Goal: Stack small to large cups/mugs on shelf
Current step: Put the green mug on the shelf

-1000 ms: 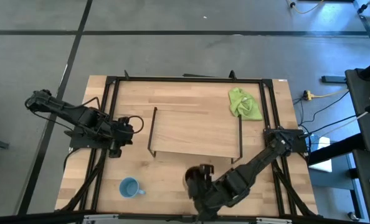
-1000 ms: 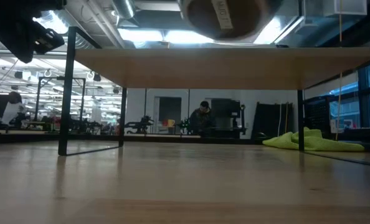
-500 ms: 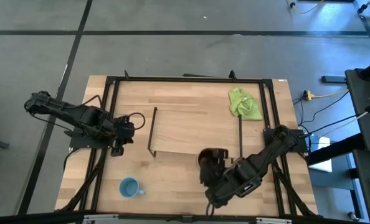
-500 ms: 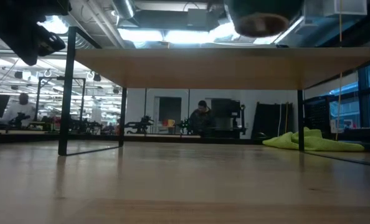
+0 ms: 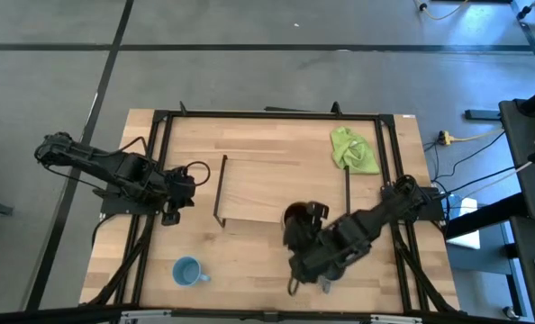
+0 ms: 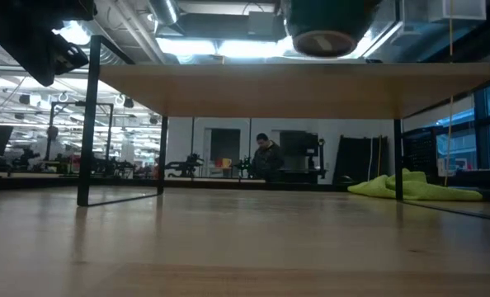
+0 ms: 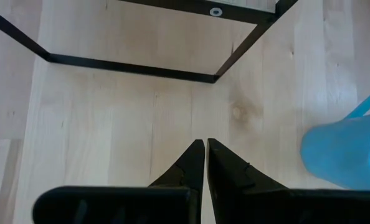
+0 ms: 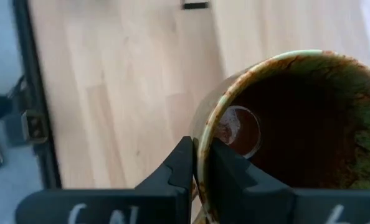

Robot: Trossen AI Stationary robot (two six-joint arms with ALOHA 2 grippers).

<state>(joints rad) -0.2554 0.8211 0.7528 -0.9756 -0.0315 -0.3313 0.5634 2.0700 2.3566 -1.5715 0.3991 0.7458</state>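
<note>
The brown mug with a glossy dark inside hangs in my right gripper at the near edge of the shelf. In the low view its base shows above the shelf board. The light blue mug stands on its base near the table's near-left corner; it also shows in the left wrist view. My left gripper is shut and hovers left of the shelf. The dark grey-blue mug is mostly hidden under my right arm. My right gripper holds the brown mug by its rim, one finger inside the mug and the other finger outside its wall. The mug is lifted clear of table and shelf, its base above the board's level.
A lime-green cloth lies at the table's far right, beyond the shelf's right end frame. Black frame rails run along the table's sides. Bare wood lies under the shelf. A person stands in the room behind.
My right gripper has carried the brown mug from near the table's near edge toward the far edge, up to the shelf's near edge, first drifting right, then a little back left. The mug has stayed lifted throughout. The left arm has kept still.
</note>
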